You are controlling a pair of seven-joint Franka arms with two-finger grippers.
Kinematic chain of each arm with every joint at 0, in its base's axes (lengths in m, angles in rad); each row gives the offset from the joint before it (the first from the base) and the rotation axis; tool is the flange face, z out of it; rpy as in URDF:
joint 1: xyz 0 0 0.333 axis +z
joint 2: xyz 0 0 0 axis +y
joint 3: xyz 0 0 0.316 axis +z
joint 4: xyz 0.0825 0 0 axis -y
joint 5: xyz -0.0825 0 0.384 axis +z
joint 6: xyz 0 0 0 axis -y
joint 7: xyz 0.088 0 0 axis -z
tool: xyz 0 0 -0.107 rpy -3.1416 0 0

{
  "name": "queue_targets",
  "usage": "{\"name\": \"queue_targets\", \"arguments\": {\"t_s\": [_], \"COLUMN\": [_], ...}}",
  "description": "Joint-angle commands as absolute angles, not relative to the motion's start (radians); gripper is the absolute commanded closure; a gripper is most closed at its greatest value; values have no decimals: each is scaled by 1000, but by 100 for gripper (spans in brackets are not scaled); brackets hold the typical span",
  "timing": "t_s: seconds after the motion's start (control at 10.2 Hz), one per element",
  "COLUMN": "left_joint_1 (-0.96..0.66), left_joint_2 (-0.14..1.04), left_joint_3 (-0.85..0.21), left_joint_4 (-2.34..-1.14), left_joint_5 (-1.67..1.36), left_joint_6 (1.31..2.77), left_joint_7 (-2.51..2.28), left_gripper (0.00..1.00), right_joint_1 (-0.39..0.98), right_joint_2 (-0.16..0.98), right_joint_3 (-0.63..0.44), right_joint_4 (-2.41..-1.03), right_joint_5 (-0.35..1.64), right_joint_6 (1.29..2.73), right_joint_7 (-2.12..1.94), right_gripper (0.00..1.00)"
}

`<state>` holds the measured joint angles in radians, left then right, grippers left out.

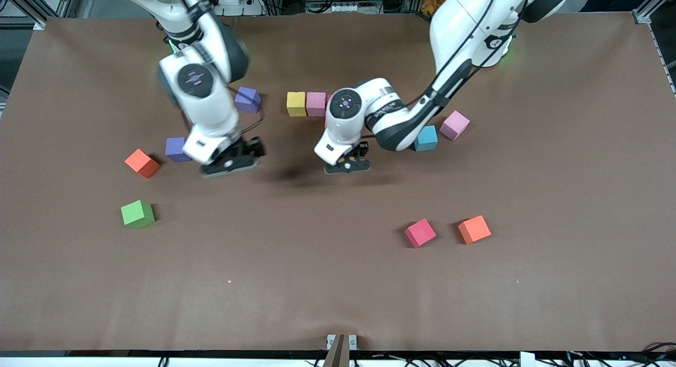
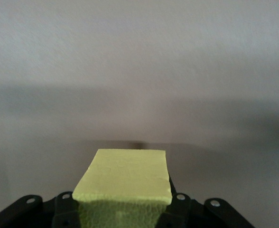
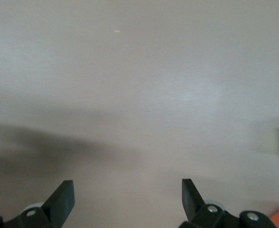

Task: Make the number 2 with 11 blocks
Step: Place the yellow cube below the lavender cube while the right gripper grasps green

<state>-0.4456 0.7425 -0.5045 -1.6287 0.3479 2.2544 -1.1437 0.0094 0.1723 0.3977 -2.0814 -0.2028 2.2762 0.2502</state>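
Observation:
My left gripper [image 1: 348, 163] hangs over the middle of the table, shut on a yellow block [image 2: 125, 175] whose top face fills the left wrist view between the fingers. A yellow block [image 1: 296, 103] and a pink block [image 1: 316, 103] lie touching in a row beside the left arm's wrist, which hides whatever lies past them. No number 2 shape is in view. My right gripper [image 1: 232, 158] is open over bare table, its fingers [image 3: 63, 197] wide apart with nothing between them.
Loose blocks: two purple [image 1: 247, 99] [image 1: 176, 149], orange-red [image 1: 142, 162] and green [image 1: 138, 214] toward the right arm's end. Cyan [image 1: 425, 138], pink [image 1: 454, 125], red [image 1: 420, 233] and orange [image 1: 474, 229] lie toward the left arm's end.

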Motion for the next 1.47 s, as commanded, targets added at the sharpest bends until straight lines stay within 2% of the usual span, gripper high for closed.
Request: {"name": "queue_targets", "arguments": {"t_s": [0.0,0.59,0.78,1.08,1.17,1.27,1.37], "left_joint_1": [-497,-543,-554,-557,-558,-560,-561], "left_joint_2": [762,770,778,781,784,787,787], "left_joint_3": [-482,-472,-471,-469,-469,-469,-469], "left_joint_4": [-1611,-1637,-1638,-1644,-1644,-1643,-1640], "left_joint_5": [377,379,379,380,380,380,379], "left_joint_6": [2238,2238,2238,2238,2238,2238,2238], "left_joint_7": [-1157,-1173,-1175,-1177,-1177,-1177,-1180], "left_gripper": [94,93,93,93,90,81,64], "right_joint_1": [-95,-349,-353,-350,-350,-335,-336], "right_joint_2": [152,343,399,454,480,501,505], "right_joint_3": [407,394,318,273,262,233,224], "right_joint_4": [-2092,-2017,-1974,-1942,-1944,-1944,-1945], "right_joint_5": [-175,-189,-192,-212,-215,-221,-232], "right_joint_6": [2276,2428,2439,2474,2511,2526,2525], "right_joint_7": [115,-370,-397,-432,-434,-434,-437], "right_gripper": [0,0,0,0,0,0,0]}}
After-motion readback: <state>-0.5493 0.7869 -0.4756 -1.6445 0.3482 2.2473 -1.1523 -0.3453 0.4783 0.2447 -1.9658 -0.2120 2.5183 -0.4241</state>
